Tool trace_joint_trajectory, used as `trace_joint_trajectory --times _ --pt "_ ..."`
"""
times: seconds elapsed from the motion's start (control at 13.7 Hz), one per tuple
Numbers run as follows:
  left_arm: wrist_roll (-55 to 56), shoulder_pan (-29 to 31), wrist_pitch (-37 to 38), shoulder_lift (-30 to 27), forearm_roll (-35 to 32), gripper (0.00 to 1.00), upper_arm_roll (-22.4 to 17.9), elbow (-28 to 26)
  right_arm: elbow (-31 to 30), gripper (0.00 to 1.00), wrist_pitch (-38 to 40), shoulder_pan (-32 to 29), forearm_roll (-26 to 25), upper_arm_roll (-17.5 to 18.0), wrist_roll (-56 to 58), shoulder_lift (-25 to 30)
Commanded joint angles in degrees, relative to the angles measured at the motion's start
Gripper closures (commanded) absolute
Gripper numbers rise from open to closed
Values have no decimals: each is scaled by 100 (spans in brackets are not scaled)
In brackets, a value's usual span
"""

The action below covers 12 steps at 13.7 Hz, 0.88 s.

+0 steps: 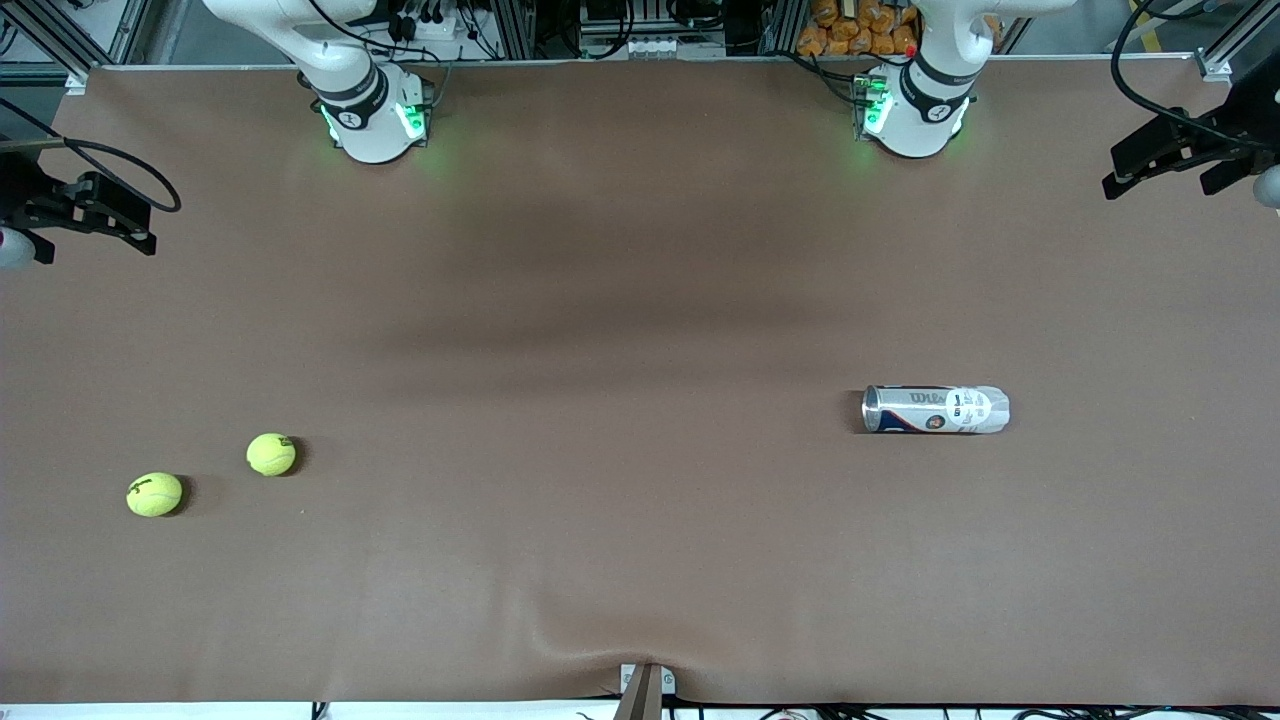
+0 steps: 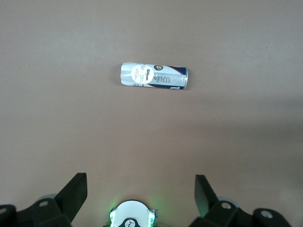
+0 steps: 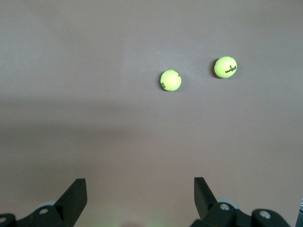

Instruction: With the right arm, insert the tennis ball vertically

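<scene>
A: Front view, item one?
B: Two tennis balls are lying on the brown desk (image 1: pixel 640 300) toward the right arm's end: one tennis ball (image 1: pixel 271 454), and a second tennis ball (image 1: pixel 154 494) sitting nearer the camera and closer to the desk's end.
A: Item two?
B: The can (image 1: pixel 935 409) is lying on its side toward the left arm's end, long axis running along the desk, its open mouth apparently facing the balls. It is well apart from them.
A: Left wrist view?
B: The left hand (image 2: pixel 140 194) is hanging over the desk, fingers spread and holding nothing, with the can below; this arm is waiting.
A: Right wrist view?
B: The right hand (image 3: pixel 140 195) is hovering released and empty, both balls lying on the desk ahead of it. I judge the right arm nearer the balls; the can looks to need standing upright first.
</scene>
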<state>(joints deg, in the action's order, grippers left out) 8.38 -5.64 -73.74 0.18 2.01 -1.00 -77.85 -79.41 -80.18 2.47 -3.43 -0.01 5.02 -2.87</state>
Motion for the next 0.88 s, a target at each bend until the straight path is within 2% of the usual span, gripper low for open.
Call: trace_joint_trajectory --times 0.0,0.44,0.8 --pt "-20 10 17 -27 27 0 -14 -55 -75 0 2 8 -88 -8 52 76" --pt "-144 36 -9 35 89 0 -32 16 -75 0 11 -1 -88 -8 52 76" --pt "-355 450 -106 361 203 0 -102 6 -75 0 11 -1 -88 -8 52 76"
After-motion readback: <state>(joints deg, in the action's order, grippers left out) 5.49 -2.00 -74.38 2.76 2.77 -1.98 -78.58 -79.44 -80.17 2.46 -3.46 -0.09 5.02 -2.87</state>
